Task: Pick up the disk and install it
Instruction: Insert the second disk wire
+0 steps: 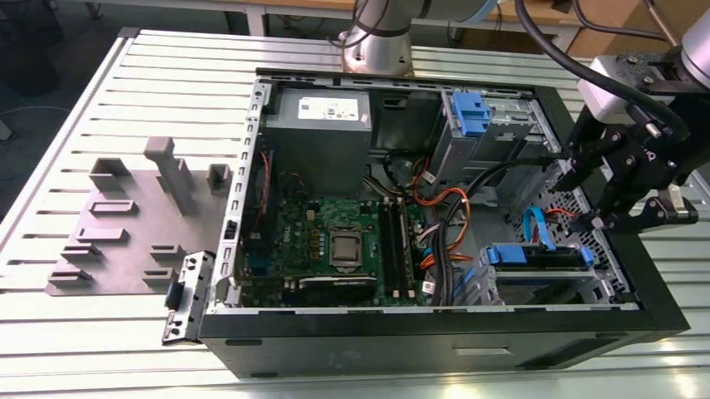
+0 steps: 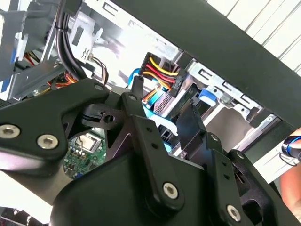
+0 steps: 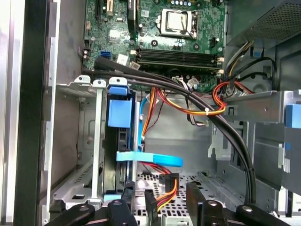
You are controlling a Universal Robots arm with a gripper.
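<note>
black open-sided computer case (image 1: 444, 341) lying on its side on the ribbed white metal tabletop (image 1: 133, 100), all sheet steel and perforated panels inside. green motherboard (image 1: 332, 241) flat on the bottom with its shiny square cpu socket, and a big grey power-supply box (image 1: 316, 125) in the far corner.

the disk (image 1: 537, 256), with its blue plastic rails, is sitting slotted in the grey metal drive cage (image 1: 544, 287) at the near corner on the exterior view's right. in the first wrist view it stands edge-on in the cage (image 3: 96, 141), blue rail tab (image 3: 119, 110) showing, a flat blue data cable (image 3: 148, 158) beside it.

the black angular gripper (image 1: 638, 212) hangs just over the case's edge near that cage, jaws spread apart with nothing in them. bundle of red, yellow and orange wires (image 3: 197, 106) and thick black cables snake across the middle. flat grey plastic fixture (image 1: 133, 224) with upright blocks sits on the tabletop off to the exterior view's left.
</note>
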